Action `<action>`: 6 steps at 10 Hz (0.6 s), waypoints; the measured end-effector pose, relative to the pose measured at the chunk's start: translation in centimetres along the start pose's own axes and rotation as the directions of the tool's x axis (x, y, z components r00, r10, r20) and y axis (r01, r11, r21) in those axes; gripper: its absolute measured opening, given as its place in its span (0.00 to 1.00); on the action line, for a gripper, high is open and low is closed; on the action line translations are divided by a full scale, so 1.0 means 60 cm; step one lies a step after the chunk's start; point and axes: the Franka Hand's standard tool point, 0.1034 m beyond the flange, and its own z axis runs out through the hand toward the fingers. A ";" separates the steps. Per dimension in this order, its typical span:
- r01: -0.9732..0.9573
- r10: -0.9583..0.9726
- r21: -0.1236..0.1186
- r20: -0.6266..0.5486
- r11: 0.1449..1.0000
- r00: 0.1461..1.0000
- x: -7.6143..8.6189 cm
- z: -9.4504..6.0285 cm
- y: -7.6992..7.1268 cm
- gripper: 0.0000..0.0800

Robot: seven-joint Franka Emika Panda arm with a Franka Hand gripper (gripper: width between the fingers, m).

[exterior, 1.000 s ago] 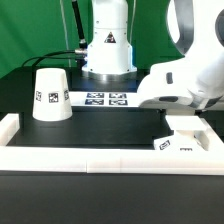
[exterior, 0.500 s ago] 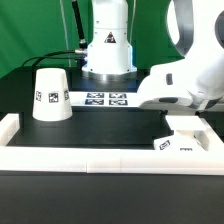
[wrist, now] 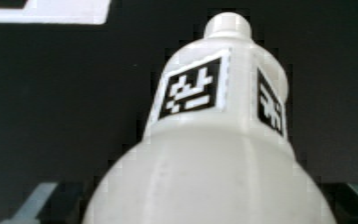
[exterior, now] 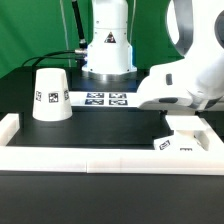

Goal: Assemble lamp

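Wrist view, Ana: what is the end effector (wrist: pixel 202 205) doing?

It looks clamped on the bulb (wrist: pixel 211 125), Ben. One finger (wrist: pixel 34 205) sits tight against each side of the round body. The stem points away from the camera, over the dark desk.

And from the exterior view?

The arm (exterior: pixel 185 80) hangs at the exterior view's right, just behind the base (exterior: pixel 188 143). The base lies flat on the desk (exterior: pixel 110 125), against the rail (exterior: pixel 100 160). I can't make out the bulb from that side.

So the stem goes into the base next, I reckon. How do we do that well?

Line the stem up square over the middle of the base before lowering. Go down straight and turn gently, because that smooth round body could slip in the grip. The rail should brace the base.

Is anything sitting inside anything?

Only the shade (exterior: pixel 50 95) is cup-like. It stands mouth down at the exterior view's left, beside the marker board (exterior: pixel 105 98) and well apart from the base. Nothing sits on it, and its inside is hidden.
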 end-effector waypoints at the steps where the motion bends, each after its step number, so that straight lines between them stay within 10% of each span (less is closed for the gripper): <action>1: 0.041 -0.041 0.005 -0.005 0.999 0.999 -0.005 -0.014 0.005 0.72; 6: 0.046 -0.045 0.020 -0.043 0.999 0.998 -0.059 -0.091 0.022 0.72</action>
